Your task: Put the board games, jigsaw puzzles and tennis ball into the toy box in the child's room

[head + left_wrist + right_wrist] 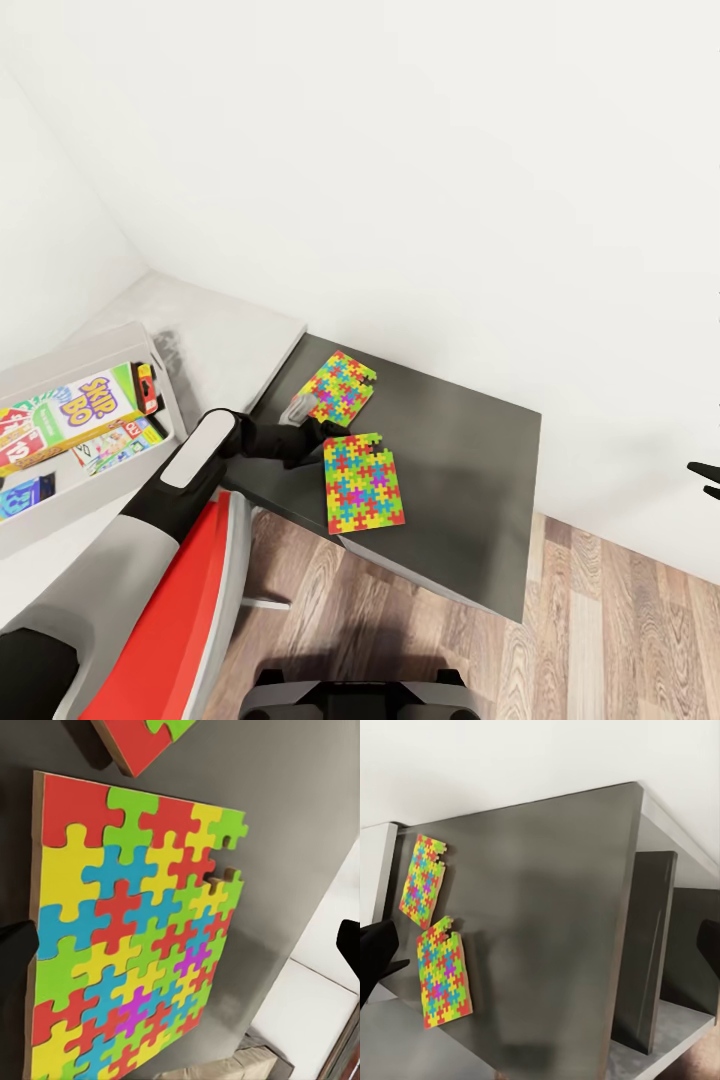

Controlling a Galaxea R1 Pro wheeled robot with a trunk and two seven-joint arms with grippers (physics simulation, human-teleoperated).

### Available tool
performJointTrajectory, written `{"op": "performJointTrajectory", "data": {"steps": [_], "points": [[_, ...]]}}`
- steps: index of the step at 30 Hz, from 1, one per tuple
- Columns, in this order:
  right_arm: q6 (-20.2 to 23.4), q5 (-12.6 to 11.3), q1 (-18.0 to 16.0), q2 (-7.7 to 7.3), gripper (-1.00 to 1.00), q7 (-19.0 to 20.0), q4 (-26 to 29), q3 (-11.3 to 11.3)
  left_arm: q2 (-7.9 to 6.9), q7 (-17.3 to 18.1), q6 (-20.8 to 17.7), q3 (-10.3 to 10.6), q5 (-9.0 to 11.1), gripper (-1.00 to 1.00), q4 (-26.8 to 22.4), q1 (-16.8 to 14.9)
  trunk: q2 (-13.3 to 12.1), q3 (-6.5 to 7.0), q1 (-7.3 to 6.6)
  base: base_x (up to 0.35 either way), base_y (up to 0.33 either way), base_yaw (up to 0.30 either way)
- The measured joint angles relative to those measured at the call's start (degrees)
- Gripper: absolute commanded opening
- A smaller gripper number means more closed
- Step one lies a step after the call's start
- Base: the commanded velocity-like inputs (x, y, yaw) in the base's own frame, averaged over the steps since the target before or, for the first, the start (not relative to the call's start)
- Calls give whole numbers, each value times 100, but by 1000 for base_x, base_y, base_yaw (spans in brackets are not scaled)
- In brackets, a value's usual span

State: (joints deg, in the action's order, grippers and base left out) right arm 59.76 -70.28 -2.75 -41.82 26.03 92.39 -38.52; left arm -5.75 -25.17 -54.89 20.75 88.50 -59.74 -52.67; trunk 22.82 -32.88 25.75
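Two multicoloured jigsaw puzzles lie flat on the dark grey table (460,450), a far one (340,388) and a near one (364,485). My left gripper (322,432) hovers at their left side, between them, open. In the left wrist view one puzzle (135,937) lies below the spread fingers, with a corner of the other (142,742) beside it. The grey toy box (95,350) stands at the left and holds a SKIP BO board game (70,415) and other flat boxes. My right gripper (705,478) hangs open off the table's right end. The tennis ball is out of view.
A white wall backs the table. A pale surface (215,335) adjoins the table's left edge and carries the toy box. Wood-plank floor (600,620) lies in front and to the right. Dark upright panels (649,952) stand under the table. A red chair (190,620) is low left.
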Motion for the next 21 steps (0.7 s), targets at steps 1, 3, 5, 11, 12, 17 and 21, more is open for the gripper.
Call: {"op": "performJointTrajectory", "data": {"steps": [1, 3, 5, 11, 12, 17, 21], "points": [[0, 0, 0, 0, 100, 0, 0, 0, 0, 0, 0, 0, 1, 100, 0, 0, 0, 0, 0, 0, 0, -94], [0, 0, 1, 0, 100, 1, 0, 1, 0, -1, 0, 2, -3, 100, 21, -1, 0, 0, 0, 0, 0, -143], [0, 0, 2, 0, 100, 1, 0, -1, 4, -5, 0, 3, -5, 100, 44, -2, 0, 0, 0, 0, 0, -189], [-1, -1, 2, 0, 100, 1, 0, -2, 8, -7, 1, 4, -2, 100, 94, -3, 0, 0, 0, 0, 0, -210], [0, -1, 2, 0, 100, 1, 0, -2, 8, -3, 6, 3, 12, 100, 108, -5, 1, 0, -1, 0, 0, -152], [0, -1, 0, 0, 100, 0, 0, 0, 7, 8, 24, 1, 72, 100, 154, -7, 3, 1, -2, 0, 0, -103], [0, 0, -1, 0, 100, 0, 0, 0, 6, 5, 19, 0, 63, 100, 144, -7, 3, 1, -2, 0, 0, -46]]}}
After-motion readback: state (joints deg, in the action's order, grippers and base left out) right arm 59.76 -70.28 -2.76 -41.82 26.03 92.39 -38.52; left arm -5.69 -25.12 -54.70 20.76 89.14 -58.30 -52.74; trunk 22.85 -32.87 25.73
